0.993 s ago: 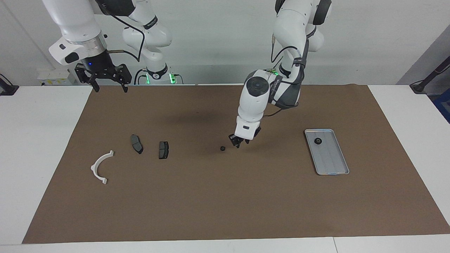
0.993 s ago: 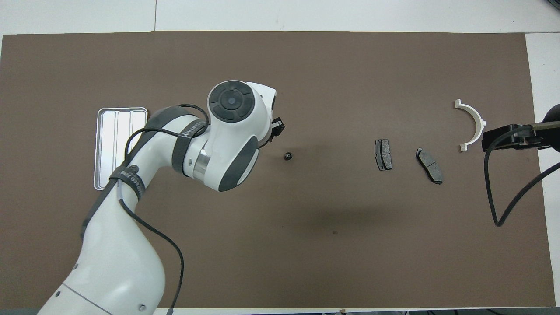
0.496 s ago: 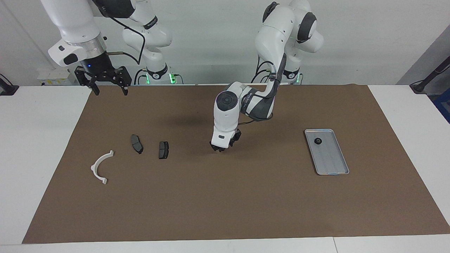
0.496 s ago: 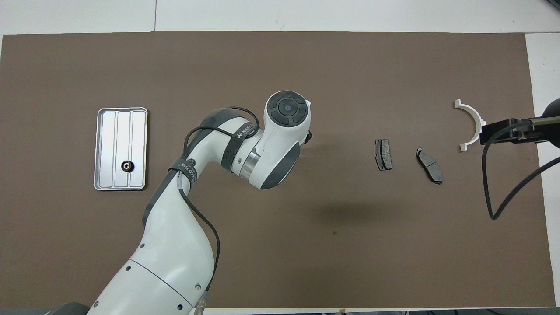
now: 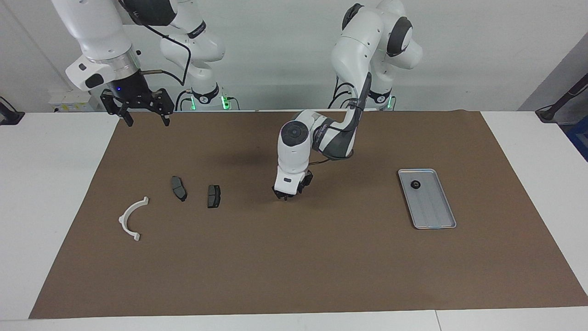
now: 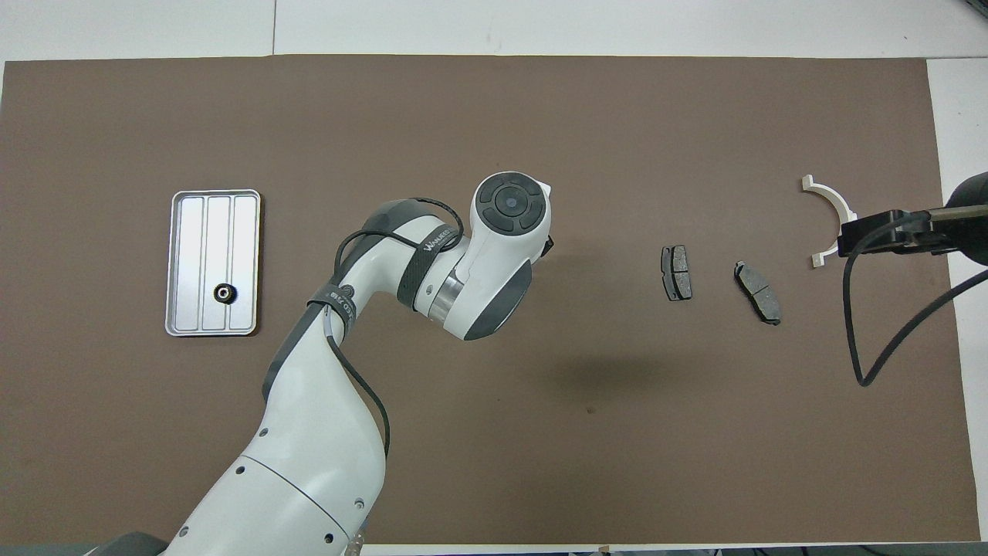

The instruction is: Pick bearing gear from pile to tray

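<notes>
Bright, even light; soft shadows; sharp.

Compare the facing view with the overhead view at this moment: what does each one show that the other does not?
Only the facing view shows the left gripper low over the mat, between the brake pads and the tray, and the right gripper, waiting with open jaws high over the mat's side edge, by the white arc.

Only the overhead view shows the tray's lengthwise ridges clearly; there the left arm's wrist hides its gripper.

Both show a small black gear in the tray, two brake pads and the white arc.
</notes>
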`<state>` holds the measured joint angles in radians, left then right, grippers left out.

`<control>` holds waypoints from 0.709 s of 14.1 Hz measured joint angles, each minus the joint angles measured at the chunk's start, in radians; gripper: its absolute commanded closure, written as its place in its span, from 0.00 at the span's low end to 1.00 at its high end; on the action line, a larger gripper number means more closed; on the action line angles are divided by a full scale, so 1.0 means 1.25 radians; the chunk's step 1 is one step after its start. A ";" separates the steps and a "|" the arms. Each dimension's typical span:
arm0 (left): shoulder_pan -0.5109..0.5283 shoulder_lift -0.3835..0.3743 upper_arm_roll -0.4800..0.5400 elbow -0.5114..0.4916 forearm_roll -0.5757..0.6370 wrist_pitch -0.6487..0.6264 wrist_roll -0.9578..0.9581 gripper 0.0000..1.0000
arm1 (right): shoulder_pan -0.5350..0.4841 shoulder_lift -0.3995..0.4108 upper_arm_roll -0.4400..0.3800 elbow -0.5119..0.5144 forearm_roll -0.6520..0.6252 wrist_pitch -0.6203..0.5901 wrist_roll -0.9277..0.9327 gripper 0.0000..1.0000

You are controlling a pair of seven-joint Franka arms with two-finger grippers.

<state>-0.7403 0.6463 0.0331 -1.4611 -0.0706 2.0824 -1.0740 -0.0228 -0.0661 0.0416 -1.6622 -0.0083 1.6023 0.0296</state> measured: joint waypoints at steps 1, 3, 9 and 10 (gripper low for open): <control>-0.002 0.000 0.000 -0.005 0.000 0.006 -0.003 0.38 | 0.000 0.001 0.000 -0.007 0.001 0.000 0.000 0.00; -0.005 0.000 0.000 -0.012 0.000 0.013 -0.005 0.38 | 0.000 0.001 0.000 -0.028 0.001 0.000 0.000 0.00; -0.012 0.000 0.000 -0.016 0.000 0.016 -0.017 0.38 | -0.003 0.000 0.000 -0.047 0.002 0.000 0.000 0.00; -0.012 0.000 0.000 -0.017 0.000 0.017 -0.018 0.38 | -0.006 0.000 0.000 -0.047 0.002 0.000 0.000 0.00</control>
<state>-0.7558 0.6464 0.0331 -1.4827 -0.0706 2.1039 -1.0961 -0.0308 -0.0665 0.0416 -1.7214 -0.0064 1.6023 0.0300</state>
